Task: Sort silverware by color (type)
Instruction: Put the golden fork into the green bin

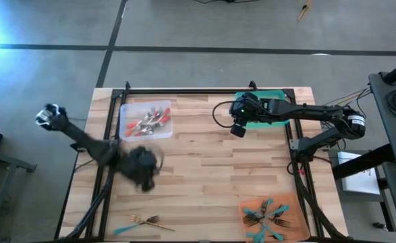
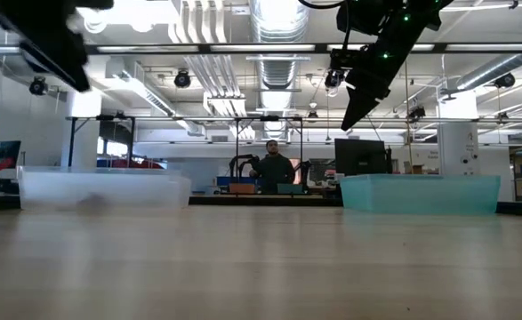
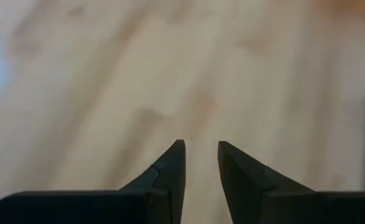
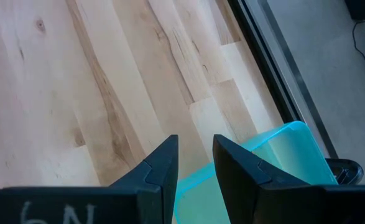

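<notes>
Left pincer (image 1: pixel 142 174) narrowly parted, empty, above bare worktop (image 1: pixel 204 175) left of centre. Right pincer (image 1: pixel 237 128) narrowly parted, empty, raised at green tray (image 1: pixel 278 96) far right. Red-handled silverware (image 1: pixel 148 121) in clear tray (image 1: pixel 127 111) far left; teal set (image 1: pixel 265 217) on orange tray (image 1: pixel 295 202) near right; gold fork (image 1: pixel 146 220) and teal piece (image 1: pixel 127 229) loose near left.

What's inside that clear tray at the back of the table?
The clear tray holds a heap of red-handled silverware with metal heads. How many pieces, or which are forks or spoons, cannot be told; those beneath are covered.
</notes>
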